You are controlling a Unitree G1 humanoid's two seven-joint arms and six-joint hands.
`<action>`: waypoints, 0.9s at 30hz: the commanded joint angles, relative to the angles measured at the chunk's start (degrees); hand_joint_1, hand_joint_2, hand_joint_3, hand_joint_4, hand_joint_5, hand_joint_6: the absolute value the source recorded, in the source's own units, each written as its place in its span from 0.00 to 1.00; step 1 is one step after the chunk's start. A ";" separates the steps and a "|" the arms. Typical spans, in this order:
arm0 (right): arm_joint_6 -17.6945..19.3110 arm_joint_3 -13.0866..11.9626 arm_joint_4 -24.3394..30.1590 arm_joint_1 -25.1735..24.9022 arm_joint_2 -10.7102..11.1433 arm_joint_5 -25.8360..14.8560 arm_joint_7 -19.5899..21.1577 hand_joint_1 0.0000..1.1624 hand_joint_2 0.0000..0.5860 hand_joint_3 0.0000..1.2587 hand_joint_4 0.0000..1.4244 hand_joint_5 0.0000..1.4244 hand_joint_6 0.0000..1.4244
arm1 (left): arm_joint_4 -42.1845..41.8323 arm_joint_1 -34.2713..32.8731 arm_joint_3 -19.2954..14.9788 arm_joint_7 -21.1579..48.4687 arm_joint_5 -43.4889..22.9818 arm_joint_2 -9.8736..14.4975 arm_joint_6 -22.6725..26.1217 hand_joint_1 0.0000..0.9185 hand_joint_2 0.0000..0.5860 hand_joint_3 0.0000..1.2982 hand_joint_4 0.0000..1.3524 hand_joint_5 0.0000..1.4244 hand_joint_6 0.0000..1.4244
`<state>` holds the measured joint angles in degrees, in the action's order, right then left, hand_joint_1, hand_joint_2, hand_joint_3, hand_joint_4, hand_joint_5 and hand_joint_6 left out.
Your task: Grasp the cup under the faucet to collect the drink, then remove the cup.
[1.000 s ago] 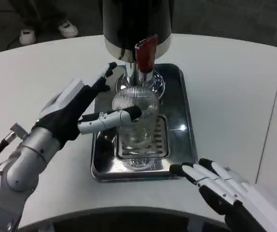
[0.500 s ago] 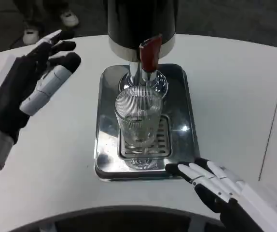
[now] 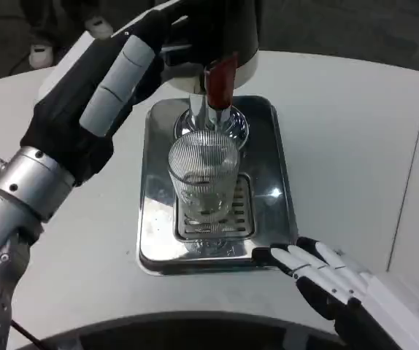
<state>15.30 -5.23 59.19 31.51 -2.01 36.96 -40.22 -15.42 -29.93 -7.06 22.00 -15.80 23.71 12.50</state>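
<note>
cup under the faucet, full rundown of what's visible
The cup is a clear ribbed tumbler, glass or plastic by its look, standing upright on the slotted grate of the shiny metal drip tray. It sits directly below the chrome faucet with the red lever. Fill level is hard to tell. Neither hand touches it: the left hand is raised near the dispenser body, the right hand is held still in the air near the tray's near right corner.

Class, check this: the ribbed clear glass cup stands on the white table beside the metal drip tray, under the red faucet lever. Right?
Not quite. The head view shows the ribbed clear glass cup standing on the metal drip tray's grate, not beside it. It is under the red faucet lever.
</note>
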 commanded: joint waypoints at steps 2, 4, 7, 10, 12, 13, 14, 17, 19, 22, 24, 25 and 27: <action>0.34 -0.57 0.81 0.70 0.09 -0.92 1.10 0.41 0.81 0.10 0.05 0.00 0.00 | -0.80 -2.22 1.47 0.09 -0.24 -0.75 1.71 0.07 0.18 0.15 0.12 0.18 0.16; 0.39 -0.69 0.81 0.81 0.15 -1.08 1.21 0.41 0.81 0.10 0.05 0.00 0.00 | -0.41 -3.21 2.21 0.26 0.50 -0.70 1.54 0.07 0.18 0.15 0.11 0.18 0.16; 0.47 -0.85 0.81 0.93 0.22 -1.26 1.32 0.41 0.81 0.10 0.05 0.00 0.00 | 0.47 -4.51 3.34 0.84 1.51 -0.58 1.03 0.07 0.18 0.14 0.11 0.18 0.16; 0.48 -0.98 0.81 0.81 0.31 -1.42 1.34 0.41 0.81 0.10 0.06 0.00 0.00 | 3.45 -6.79 5.37 2.68 3.00 -0.25 -0.79 0.07 0.18 0.14 0.10 0.18 0.15; 0.45 -1.05 0.81 0.66 0.33 -1.47 1.34 0.41 0.81 0.10 0.06 0.00 0.00 | 5.13 -7.73 6.07 3.96 3.67 -0.18 -1.63 0.07 0.18 0.14 0.10 0.18 0.15; 0.41 -1.13 0.81 0.61 0.35 -1.51 1.34 0.41 0.81 0.10 0.06 0.00 0.00 | 5.72 -7.99 6.24 4.39 3.86 -0.17 -1.98 0.07 0.18 0.13 0.10 0.17 0.15; 0.34 -1.22 0.81 0.56 0.37 -1.56 1.34 0.41 0.81 0.10 0.06 0.00 0.00 | 6.11 -8.07 6.40 4.69 4.12 -0.08 -2.36 0.07 0.18 0.12 0.10 0.17 0.15; 0.19 -1.25 0.81 0.61 0.31 -1.62 1.34 0.41 0.81 0.10 0.06 0.00 0.00 | 7.08 -7.84 7.00 5.97 5.65 0.64 -4.31 0.07 0.18 0.12 0.09 0.17 0.14; 0.03 -0.95 0.81 0.57 0.26 -1.46 1.34 0.41 0.81 0.10 0.06 0.00 0.00 | 7.65 -7.61 7.41 6.97 6.88 1.37 -5.77 0.07 0.18 0.12 0.08 0.16 0.13; -0.36 -0.46 0.81 0.21 0.22 -1.06 1.21 0.41 0.81 0.10 0.06 0.00 0.00 | 8.19 -7.35 7.62 8.04 8.52 2.47 -7.97 0.07 0.18 0.12 0.08 0.16 0.13; -0.62 -0.14 0.81 -0.05 0.23 -0.80 1.14 0.41 0.81 0.10 0.06 0.00 0.00 | 8.38 -7.21 7.77 8.48 9.72 3.25 -9.53 0.07 0.18 0.12 0.08 0.16 0.13; -0.75 -0.01 0.81 -0.17 0.24 -0.68 1.13 0.41 0.81 0.10 0.06 0.00 0.00 | 8.46 -7.12 7.84 8.62 10.21 3.63 -10.21 0.07 0.18 0.12 0.08 0.16 0.13; -1.00 0.14 0.81 -0.36 0.26 -0.53 1.14 0.41 0.81 0.10 0.06 0.00 0.00 | 8.88 -6.74 8.11 8.94 11.77 4.70 -12.21 0.05 0.18 0.12 0.08 0.15 0.11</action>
<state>14.74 -5.36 59.19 31.16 -1.70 36.25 -39.57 -7.41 -37.67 0.35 29.41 -5.94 26.70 2.11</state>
